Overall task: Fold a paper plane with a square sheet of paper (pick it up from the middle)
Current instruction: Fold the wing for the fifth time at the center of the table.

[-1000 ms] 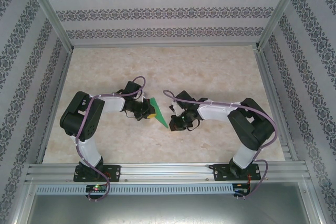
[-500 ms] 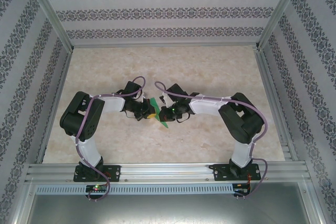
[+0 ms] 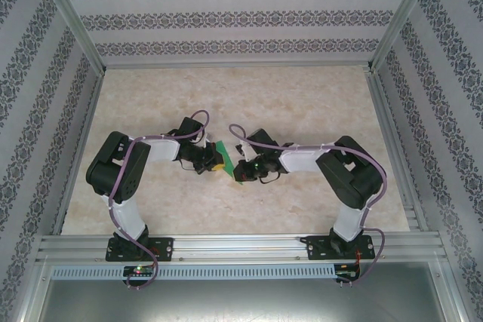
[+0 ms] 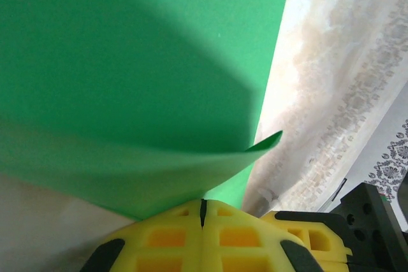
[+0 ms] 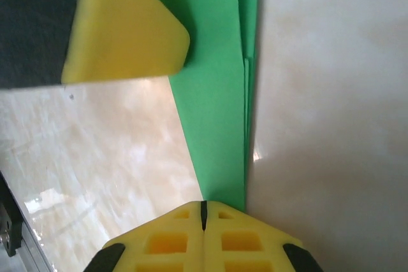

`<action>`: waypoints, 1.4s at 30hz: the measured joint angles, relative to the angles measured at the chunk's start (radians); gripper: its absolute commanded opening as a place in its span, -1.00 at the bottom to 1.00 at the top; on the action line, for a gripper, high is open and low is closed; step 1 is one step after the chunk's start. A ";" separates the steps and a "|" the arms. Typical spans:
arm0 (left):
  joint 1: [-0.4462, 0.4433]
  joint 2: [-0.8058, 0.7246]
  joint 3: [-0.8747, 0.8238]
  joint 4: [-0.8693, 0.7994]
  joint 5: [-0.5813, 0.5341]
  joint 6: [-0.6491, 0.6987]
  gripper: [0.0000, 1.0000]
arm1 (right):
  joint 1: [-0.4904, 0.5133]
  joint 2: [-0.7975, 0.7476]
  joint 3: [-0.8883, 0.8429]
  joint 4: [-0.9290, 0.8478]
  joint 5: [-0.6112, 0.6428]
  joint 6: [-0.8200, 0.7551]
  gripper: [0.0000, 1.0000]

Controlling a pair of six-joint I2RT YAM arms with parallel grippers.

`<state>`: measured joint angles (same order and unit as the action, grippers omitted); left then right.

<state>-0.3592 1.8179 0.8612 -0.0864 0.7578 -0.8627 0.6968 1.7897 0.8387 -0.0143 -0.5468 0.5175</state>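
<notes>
Over the middle of the pale, marble-patterned bench (image 3: 302, 103), seen from above, the left gripper (image 3: 216, 161) and the right gripper (image 3: 243, 173) meet nose to nose at the green paper (image 3: 222, 148). It lies between them as a narrow slanted strip, already folded down from a square. I judge they crowd in so that one can pin it while the other works a crease. From the left wrist, that gripper's yellow foam pads (image 4: 166, 240) are clenched with barely a gap, their faces moulded in a waffle grid. The paper, matt and smooth, begins right at their tips, and one flap curls up into a soft lip ending in a sharp corner, so that fold is not yet flat. Whether the sheet is nipped in the seam or only pressed under the tips I cannot tell. From the right wrist, its own pads are shut tight, and a long tapering band of paper runs straight to them, with crisp stacked layer edges down one side. A rounded yellow pad of the other gripper sits at the band's far edge, seemingly to steady it.
</notes>
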 measured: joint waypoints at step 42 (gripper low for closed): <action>0.008 -0.089 -0.005 0.027 -0.042 0.057 -0.79 | 0.002 0.100 0.182 -0.106 0.067 0.002 -1.00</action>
<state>-0.3515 1.7287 0.8566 -0.0597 0.7158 -0.8059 0.6983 1.8896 1.0206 -0.1207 -0.4797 0.5190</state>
